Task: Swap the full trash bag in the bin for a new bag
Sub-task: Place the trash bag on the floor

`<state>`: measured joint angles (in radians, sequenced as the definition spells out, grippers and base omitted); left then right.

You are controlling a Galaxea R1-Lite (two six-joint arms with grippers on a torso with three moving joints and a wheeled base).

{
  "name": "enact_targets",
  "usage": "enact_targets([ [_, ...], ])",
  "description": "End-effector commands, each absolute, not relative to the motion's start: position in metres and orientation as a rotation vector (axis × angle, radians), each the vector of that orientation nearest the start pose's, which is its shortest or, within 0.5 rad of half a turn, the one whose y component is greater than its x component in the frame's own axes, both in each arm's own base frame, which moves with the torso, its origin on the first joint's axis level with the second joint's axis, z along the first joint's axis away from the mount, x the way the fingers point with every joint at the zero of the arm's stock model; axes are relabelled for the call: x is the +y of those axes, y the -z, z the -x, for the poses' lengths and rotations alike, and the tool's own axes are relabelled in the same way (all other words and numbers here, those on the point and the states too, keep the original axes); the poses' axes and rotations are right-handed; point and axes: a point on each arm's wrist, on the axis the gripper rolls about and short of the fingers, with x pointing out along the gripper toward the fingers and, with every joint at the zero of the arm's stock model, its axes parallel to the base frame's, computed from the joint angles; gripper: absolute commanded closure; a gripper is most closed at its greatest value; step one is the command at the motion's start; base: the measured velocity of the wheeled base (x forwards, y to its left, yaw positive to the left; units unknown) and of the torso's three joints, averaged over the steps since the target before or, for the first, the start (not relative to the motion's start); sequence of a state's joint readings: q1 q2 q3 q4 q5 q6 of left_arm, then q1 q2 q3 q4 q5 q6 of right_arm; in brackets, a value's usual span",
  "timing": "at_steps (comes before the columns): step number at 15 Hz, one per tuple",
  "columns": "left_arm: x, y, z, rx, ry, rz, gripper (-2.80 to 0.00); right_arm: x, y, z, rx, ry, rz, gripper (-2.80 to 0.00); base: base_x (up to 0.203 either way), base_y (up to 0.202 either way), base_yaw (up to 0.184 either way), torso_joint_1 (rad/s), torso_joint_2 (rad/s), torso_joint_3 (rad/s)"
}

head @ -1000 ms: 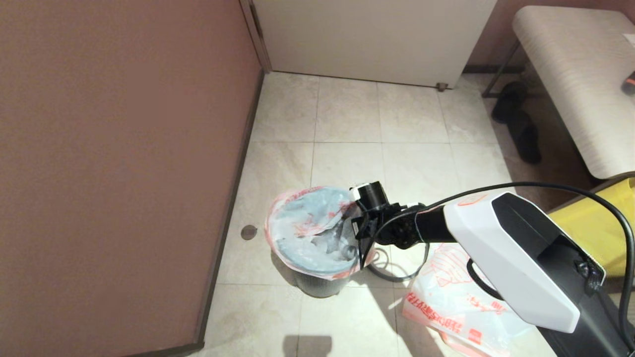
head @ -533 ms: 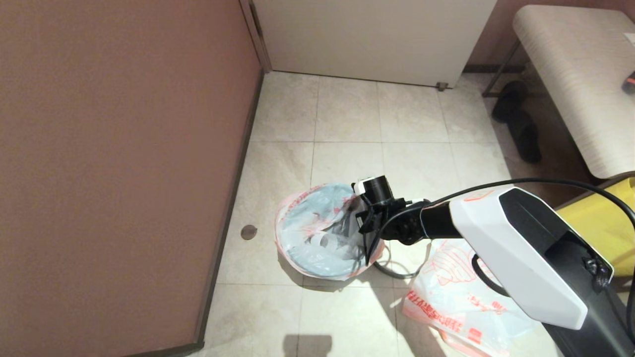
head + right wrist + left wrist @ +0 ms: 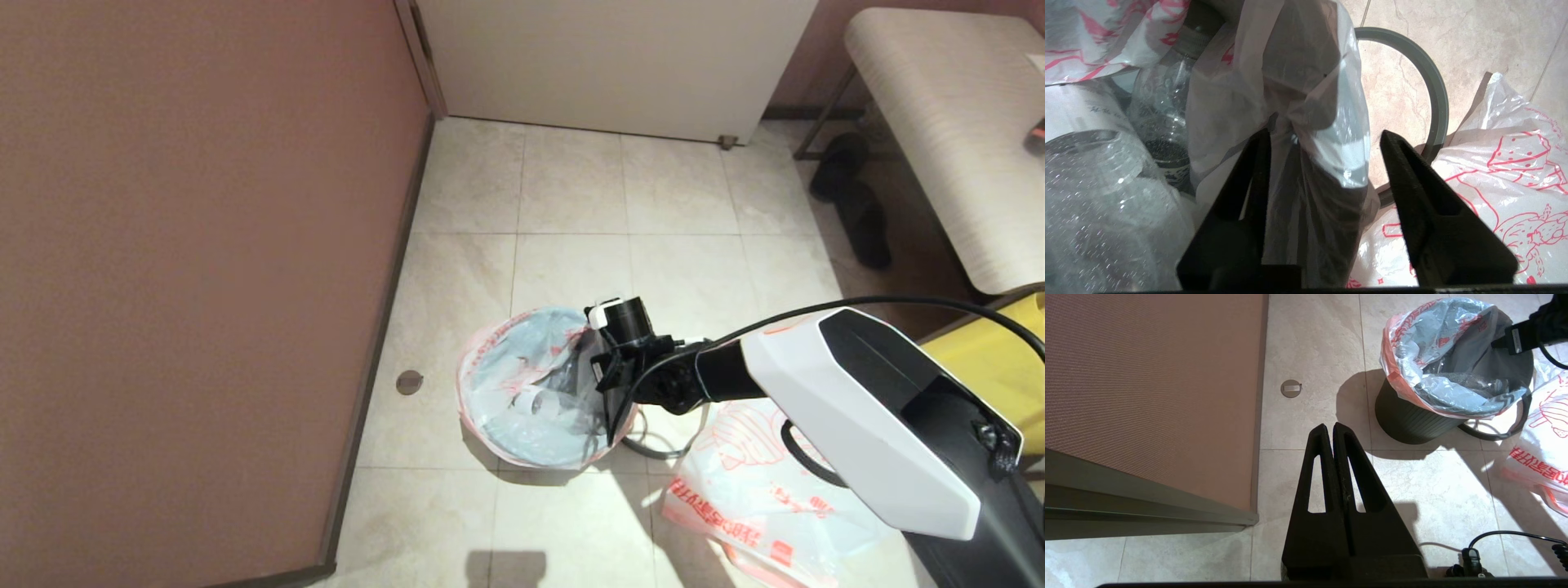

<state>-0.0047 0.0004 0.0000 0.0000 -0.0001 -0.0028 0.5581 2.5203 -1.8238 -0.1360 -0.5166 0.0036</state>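
The bin [image 3: 1404,416], a small black wastebasket, stands on the tiled floor with the full trash bag [image 3: 522,384] [image 3: 1445,355] lining it; clear bottles [image 3: 1106,183] lie inside. My right gripper [image 3: 608,400] [image 3: 1325,134] is at the bag's right edge, open, with a bunched fold of the bag [image 3: 1298,102] hanging loose between its jaws against one finger. The bin's grey ring [image 3: 1433,102] [image 3: 649,445] lies on the floor beside the bin. The new bag [image 3: 751,490] [image 3: 1543,457] with red print lies flat to the right. My left gripper [image 3: 1333,426] is parked above the floor, shut and empty.
A brown wall [image 3: 204,286] runs close on the bin's left, with a floor drain [image 3: 409,381] beside it. A white door [image 3: 612,65] is at the back. A bench [image 3: 955,139], dark shoes [image 3: 849,204] and a yellow bag [image 3: 980,367] are on the right.
My right gripper's jaws have opened and let go of the bag's edge. The bag's mouth shifted a little to the right, and the bin's black wall below it no longer shows in the head view.
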Motion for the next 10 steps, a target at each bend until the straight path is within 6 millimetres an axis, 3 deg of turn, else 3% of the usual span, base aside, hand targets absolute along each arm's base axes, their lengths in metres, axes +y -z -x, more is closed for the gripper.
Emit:
enact_targets([
  [1,0.0,-0.075,0.023,0.0,0.005,0.003,0.0,0.26,-0.081,-0.431,0.467,-0.045,0.273,-2.8,0.0,0.0,0.0,0.0,0.0,0.0],
  [4,0.0,-0.075,0.023,0.0,0.005,0.003,0.0,0.252,-0.107,-0.406,0.462,-0.053,0.241,-2.8,0.0,0.0,0.0,0.0,0.0,0.0],
  [6,0.0,-0.075,0.023,0.0,0.005,0.003,0.0,0.236,-0.123,-0.379,0.487,-0.047,0.227,-2.8,0.0,0.0,0.0,0.0,0.0,0.0],
  [7,0.0,-0.075,0.023,0.0,0.005,0.003,0.0,0.225,-0.128,-0.363,0.509,-0.044,0.228,0.0,0.0,0.0,0.0,0.0,0.0,0.0],
  [10,0.0,-0.075,0.023,0.0,0.005,0.003,0.0,0.192,-0.145,-0.316,0.545,-0.025,0.209,0.0,0.0,0.0,0.0,0.0,0.0,0.0],
])
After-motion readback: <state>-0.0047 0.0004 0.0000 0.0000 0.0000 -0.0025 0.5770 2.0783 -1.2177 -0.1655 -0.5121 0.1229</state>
